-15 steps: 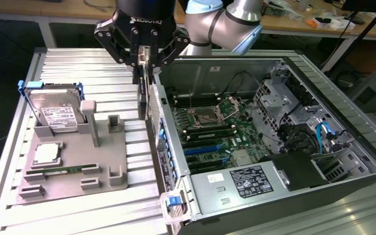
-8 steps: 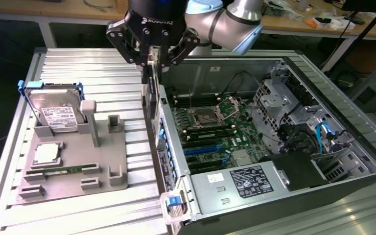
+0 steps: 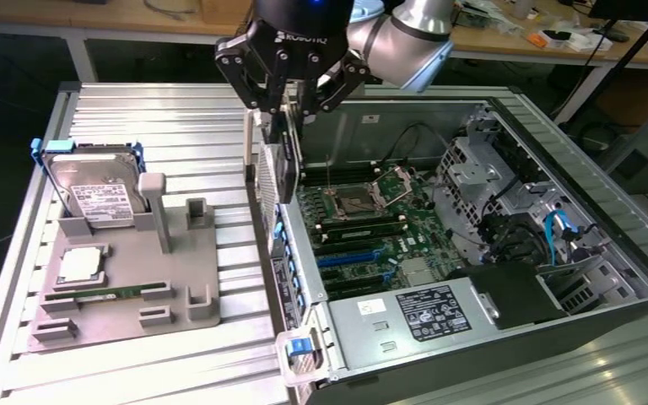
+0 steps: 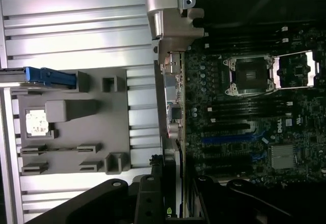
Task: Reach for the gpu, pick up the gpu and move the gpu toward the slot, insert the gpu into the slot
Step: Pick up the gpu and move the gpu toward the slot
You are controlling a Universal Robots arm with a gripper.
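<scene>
Thin graphics card with silver end bracket, hanging upright and edge-on, at 11 o'clock from the blue slots.

One gpu, one hard drive, one case

Below me the worktop is a silver metal surface with long ribs running along it. On the exterior view's left a flat grey holder plate lies directly on it. Near it, on the exterior view's right, an open computer case rests on the same ribs.
</scene>
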